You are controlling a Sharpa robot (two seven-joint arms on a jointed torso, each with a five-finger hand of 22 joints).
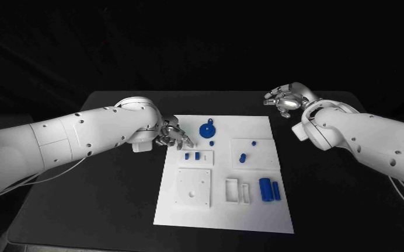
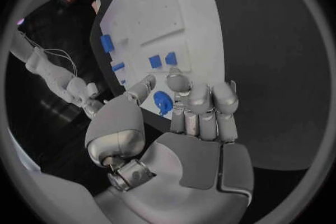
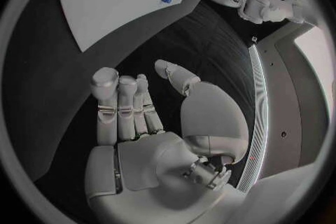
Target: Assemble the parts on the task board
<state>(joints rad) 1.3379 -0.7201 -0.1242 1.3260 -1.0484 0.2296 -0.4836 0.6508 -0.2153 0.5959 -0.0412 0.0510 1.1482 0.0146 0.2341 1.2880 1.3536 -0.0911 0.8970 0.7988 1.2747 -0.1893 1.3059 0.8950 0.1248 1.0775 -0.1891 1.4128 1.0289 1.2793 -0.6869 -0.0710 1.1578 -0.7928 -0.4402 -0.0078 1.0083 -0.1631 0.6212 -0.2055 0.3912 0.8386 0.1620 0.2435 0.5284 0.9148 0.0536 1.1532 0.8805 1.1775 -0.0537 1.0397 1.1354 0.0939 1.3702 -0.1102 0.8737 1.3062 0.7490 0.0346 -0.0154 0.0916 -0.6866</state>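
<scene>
The black table [image 1: 101, 205] was a flat, matt, dark surface. In the head view its far edge ran straight across, with rounded corners at either end, and its near right corner passed out of the picture. No mark or stain could be made out on its bare parts. The wrist views showed the same dark top [image 2: 280, 39] [image 3: 175, 39], plain and even. A thin white cable [image 1: 46, 175] crossed the near left of the table's edge; whether it rested on the table could not be told. The background behind the table was dark throughout.
</scene>
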